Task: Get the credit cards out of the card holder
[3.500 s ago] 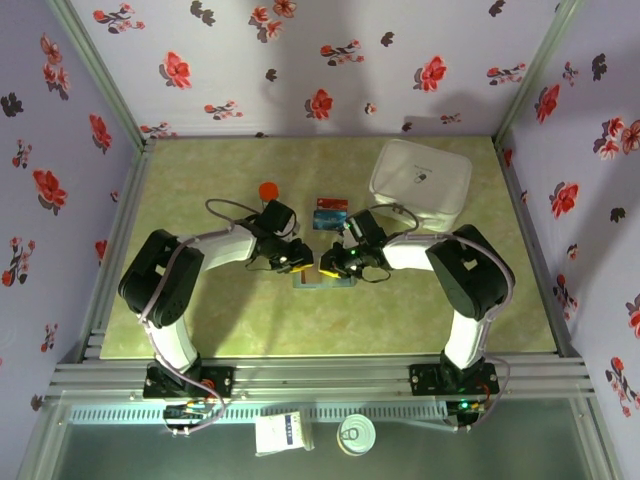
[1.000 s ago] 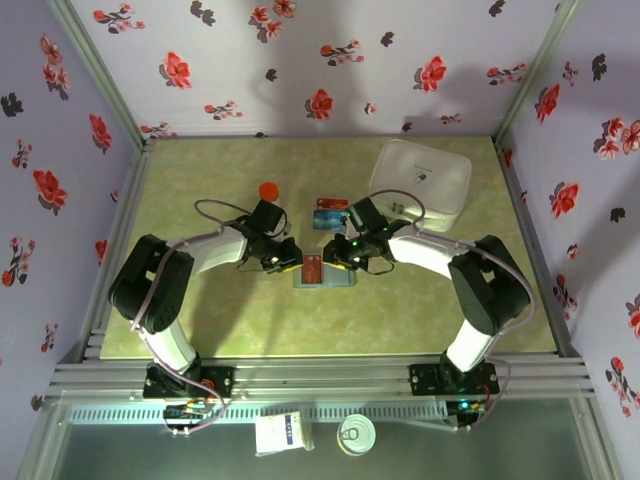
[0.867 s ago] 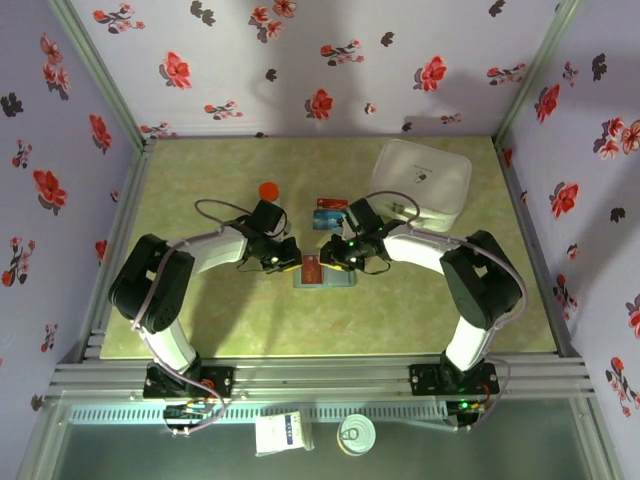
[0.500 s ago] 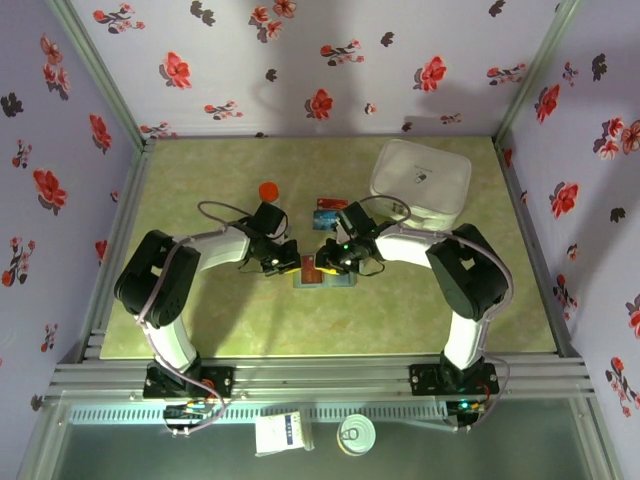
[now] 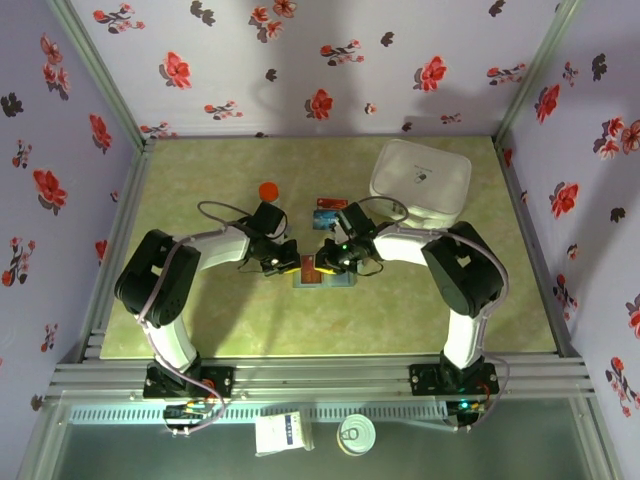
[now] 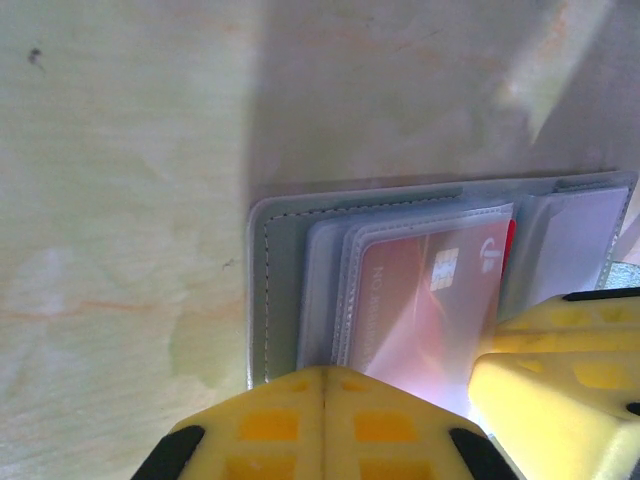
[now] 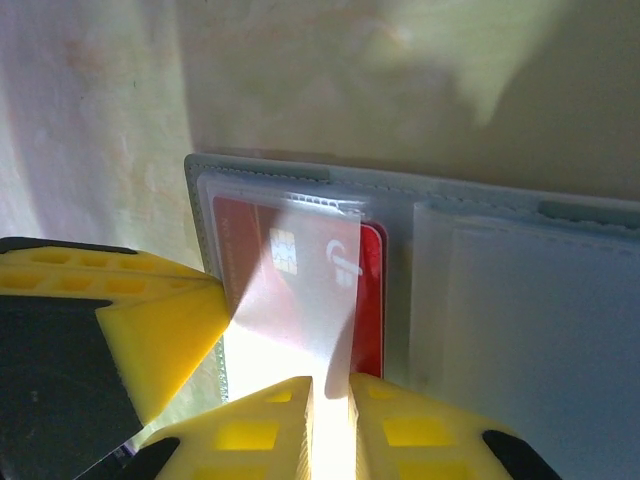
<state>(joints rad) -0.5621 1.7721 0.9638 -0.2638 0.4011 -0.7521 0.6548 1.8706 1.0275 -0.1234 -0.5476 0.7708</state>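
The grey-blue card holder (image 5: 337, 280) lies open on the table between the two arms. A red credit card (image 7: 371, 290) sits in its left panel under a clear sleeve (image 7: 300, 300). My left gripper (image 6: 325, 385) is shut, with its tips on the near edge of the card holder (image 6: 278, 290), beside the red card (image 6: 420, 300). My right gripper (image 7: 332, 400) has its jaws nearly together, with the lifted clear sleeve running into the narrow gap. In the top view the left gripper (image 5: 292, 263) and the right gripper (image 5: 319, 262) are apart, on either side of the red card (image 5: 309, 268).
A red and a teal card (image 5: 328, 210) lie loose on the table behind the holder. A white lidded box (image 5: 420, 182) stands at the back right and a small orange-red object (image 5: 267, 190) at the back left.
The right gripper has moved left onto the holder's left panel and its jaws have narrowed. The left gripper has finished closing and stays on the holder's edge.
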